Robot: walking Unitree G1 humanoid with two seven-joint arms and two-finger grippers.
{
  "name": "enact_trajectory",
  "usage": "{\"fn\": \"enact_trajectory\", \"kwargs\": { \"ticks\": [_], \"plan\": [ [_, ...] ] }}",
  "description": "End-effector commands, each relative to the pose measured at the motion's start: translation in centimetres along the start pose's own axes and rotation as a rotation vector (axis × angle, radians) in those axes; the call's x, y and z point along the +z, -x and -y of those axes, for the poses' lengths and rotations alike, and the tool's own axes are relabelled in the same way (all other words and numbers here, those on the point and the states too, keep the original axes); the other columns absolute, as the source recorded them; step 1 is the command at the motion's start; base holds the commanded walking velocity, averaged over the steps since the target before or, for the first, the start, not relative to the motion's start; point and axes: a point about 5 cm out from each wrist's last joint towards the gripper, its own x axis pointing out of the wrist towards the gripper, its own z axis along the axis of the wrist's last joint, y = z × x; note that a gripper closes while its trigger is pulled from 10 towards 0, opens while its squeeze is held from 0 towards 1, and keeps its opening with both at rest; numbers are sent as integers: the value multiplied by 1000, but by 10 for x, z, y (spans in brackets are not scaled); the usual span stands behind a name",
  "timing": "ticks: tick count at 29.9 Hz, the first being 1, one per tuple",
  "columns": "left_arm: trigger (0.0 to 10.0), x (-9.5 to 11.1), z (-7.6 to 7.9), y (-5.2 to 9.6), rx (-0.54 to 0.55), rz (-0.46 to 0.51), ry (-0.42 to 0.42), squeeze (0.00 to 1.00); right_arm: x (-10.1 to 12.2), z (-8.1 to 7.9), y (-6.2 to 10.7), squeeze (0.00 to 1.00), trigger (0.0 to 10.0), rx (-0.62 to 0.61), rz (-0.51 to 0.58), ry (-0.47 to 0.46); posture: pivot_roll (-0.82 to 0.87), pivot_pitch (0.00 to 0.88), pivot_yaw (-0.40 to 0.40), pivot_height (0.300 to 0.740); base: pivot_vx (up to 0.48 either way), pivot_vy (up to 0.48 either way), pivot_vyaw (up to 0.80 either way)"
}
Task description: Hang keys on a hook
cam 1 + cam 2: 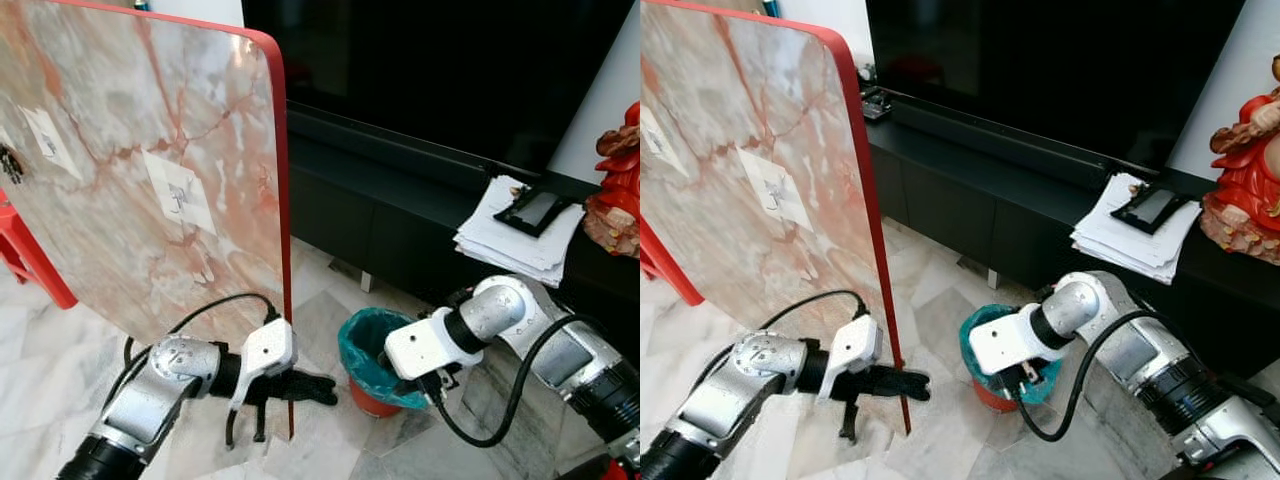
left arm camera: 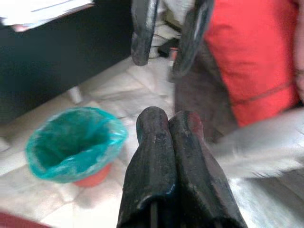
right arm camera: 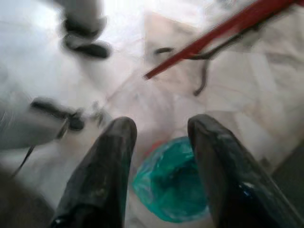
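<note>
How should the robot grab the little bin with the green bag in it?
Probably by the rim of the bin, coming from straight above. It stands upright with its mouth open upward, so one finger could go inside the wall and one outside. The right gripper hangs open just above it, closer than the shut left gripper.

Teal-lined bin (image 1: 372, 362) on marble floor (image 1: 40, 370) — papers (image 1: 515, 240) on black cabinet (image 1: 400, 225).
</note>
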Motion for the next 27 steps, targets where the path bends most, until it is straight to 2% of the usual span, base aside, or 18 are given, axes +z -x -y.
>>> {"fn": "enact_trajectory", "kwargs": {
  "ticks": [1,2,6,10,11,12,14,15,16,17,18,21,25,27],
  "plan": [
    [10000,-4,1,6,37,3,33,0,-16,-3,1,0,10000,-68,-10,-104,53,48,-26,740,0,0,0],
    [10000,-6,5,8,41,11,55,0,-26,-12,-3,0,10000,-68,-9,-174,56,49,-26,740,0,0,0],
    [10000,-11,15,15,57,24,131,0,-58,-49,-17,0,10000,-23,-55,-342,53,54,-23,740,0,0,0],
    [10000,-13,28,19,44,40,211,0,-86,-76,-27,0,10000,-18,-130,-483,54,58,-17,740,0,0,0],
    [10000,-13,28,19,44,40,211,0,-86,-76,-27,0,10000,-18,-130,-483,54,58,-17,740,0,0,0],
    [10000,-15,34,21,34,46,246,0,-93,-85,-32,0,10000,-9,-155,-513,53,58,-17,740,0,0,0],
    [10000,-20,45,27,35,46,315,0,-106,-96,-45,0,10000,-60,-171,-630,57,56,-17,740,0,0,0],
    [10000,-20,45,27,35,46,315,0,-106,-96,-45,0,10000,-60,-171,-630,57,56,-17,740,0,0,0],
    [10000,-28,51,32,57,28,374,0,-112,-98,-51,0,10000,-122,-178,-701,59,53,-17,740,0,0,0],
    [10000,-28,51,32,57,28,374,0,-112,-98,-51,0,10000,-122,-178,-701,59,53,-17,740,0,0,0],
    [10000,-38,55,37,99,-3,428,0,-117,-101,-58,0,10000,-175,-190,-774,65,50,-16,740,0,0,0],
    [10000,-54,64,43,171,-18,524,0,-118,-109,-72,0,10000,-210,-174,-877,81,39,-19,740,0,0,0],
    [10000,-73,73,48,252,-33,616,0,-117,-120,-88,0,10000,-227,-190,-940,88,29,-23,740,0,0,0],
    [10000,-99,75,50,373,-114,670,0,-116,-125,-97,0,10000,-295,-187,-1025,91,15,-24,740,0,0,0]
  ]
}}
